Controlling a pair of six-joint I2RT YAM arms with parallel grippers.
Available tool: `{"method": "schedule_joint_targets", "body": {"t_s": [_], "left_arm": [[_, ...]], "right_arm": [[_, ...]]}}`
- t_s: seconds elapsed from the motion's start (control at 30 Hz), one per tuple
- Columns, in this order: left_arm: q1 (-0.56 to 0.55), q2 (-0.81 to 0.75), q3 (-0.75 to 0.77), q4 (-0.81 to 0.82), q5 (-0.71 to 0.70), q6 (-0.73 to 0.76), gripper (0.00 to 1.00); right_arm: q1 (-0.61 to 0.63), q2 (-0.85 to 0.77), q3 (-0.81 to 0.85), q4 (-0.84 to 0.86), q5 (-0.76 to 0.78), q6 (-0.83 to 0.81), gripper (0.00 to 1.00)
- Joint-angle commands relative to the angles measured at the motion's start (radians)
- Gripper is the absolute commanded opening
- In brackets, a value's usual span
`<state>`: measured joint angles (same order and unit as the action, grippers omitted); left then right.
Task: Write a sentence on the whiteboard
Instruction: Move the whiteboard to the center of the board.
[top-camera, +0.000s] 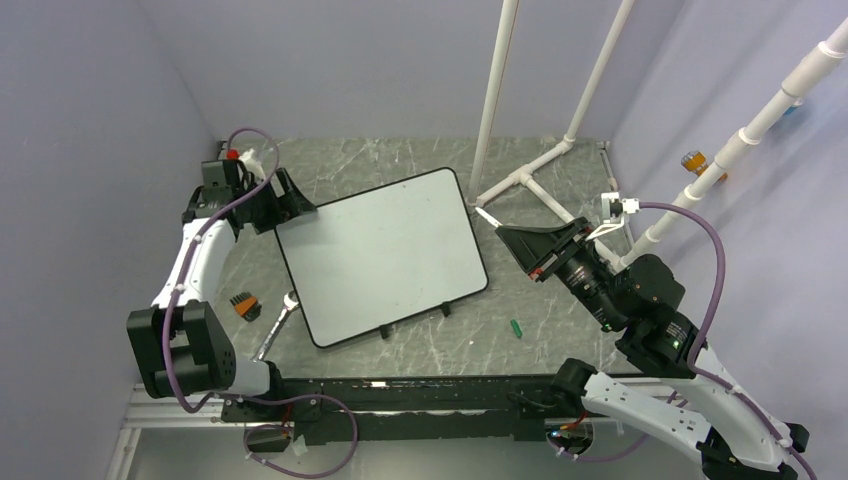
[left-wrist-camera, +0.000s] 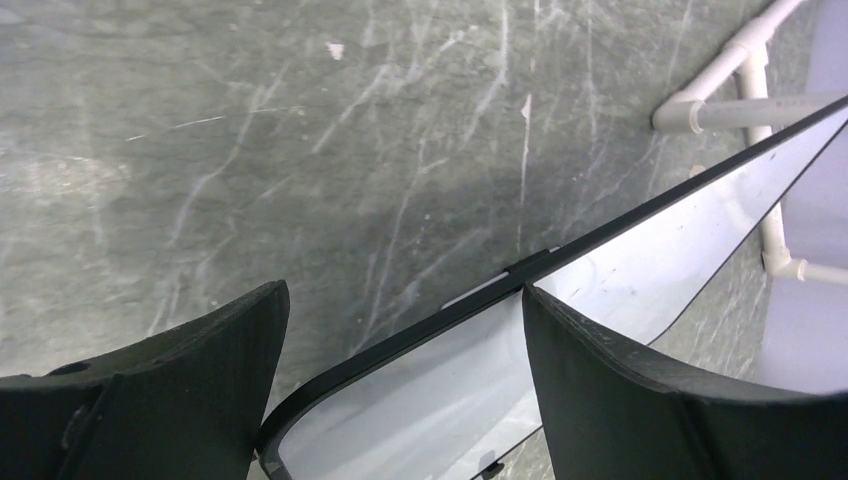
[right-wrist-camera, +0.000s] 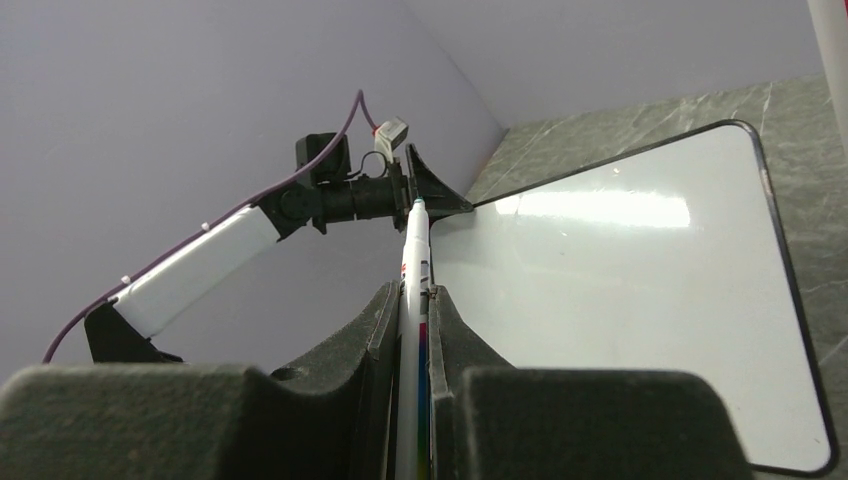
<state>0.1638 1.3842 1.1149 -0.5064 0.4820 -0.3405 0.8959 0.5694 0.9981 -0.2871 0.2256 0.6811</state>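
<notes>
The whiteboard (top-camera: 380, 255) is tilted up off the grey table, turned at a slant, its two black clips on the near edge. Its white face (right-wrist-camera: 620, 300) is bare; the sentence does not show on it. My left gripper (top-camera: 287, 207) holds the board's far left corner (left-wrist-camera: 640, 270), fingers set wide. In the left wrist view the gripper (left-wrist-camera: 400, 300) has one finger over the white face and the other over the table. My right gripper (right-wrist-camera: 412, 290) is shut on a white marker (right-wrist-camera: 413, 250). It hovers off the board's right edge, the uncapped green tip (top-camera: 485, 214) pointing toward the board.
A white pipe frame (top-camera: 530, 180) stands behind the board's right corner, with more pipes (top-camera: 760, 120) at the far right. A green cap (top-camera: 516, 327) lies near the front edge. A wrench (top-camera: 277, 322) and a small orange-black piece (top-camera: 243, 304) lie left of the board.
</notes>
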Motion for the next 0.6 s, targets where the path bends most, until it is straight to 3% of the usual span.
{"method": "schedule_joint_targets", "body": {"t_s": [0.0,0.23,0.57], "left_arm": [[-0.076,-0.038,-0.021,0.063,0.074,-0.066,0.9],[-0.157,-0.062,-0.046,0.081,0.072,-0.075,0.9],[-0.158,-0.033,0.028,0.083,0.195,0.13,0.92]], "right_arm": [[-0.001,-0.002,0.011,0.038,-0.011,0.006,0.0],[-0.001,-0.022,0.016,0.013,0.015,-0.001,0.0],[-0.001,0.003,0.028,0.007,0.025,-0.02,0.0]]}}
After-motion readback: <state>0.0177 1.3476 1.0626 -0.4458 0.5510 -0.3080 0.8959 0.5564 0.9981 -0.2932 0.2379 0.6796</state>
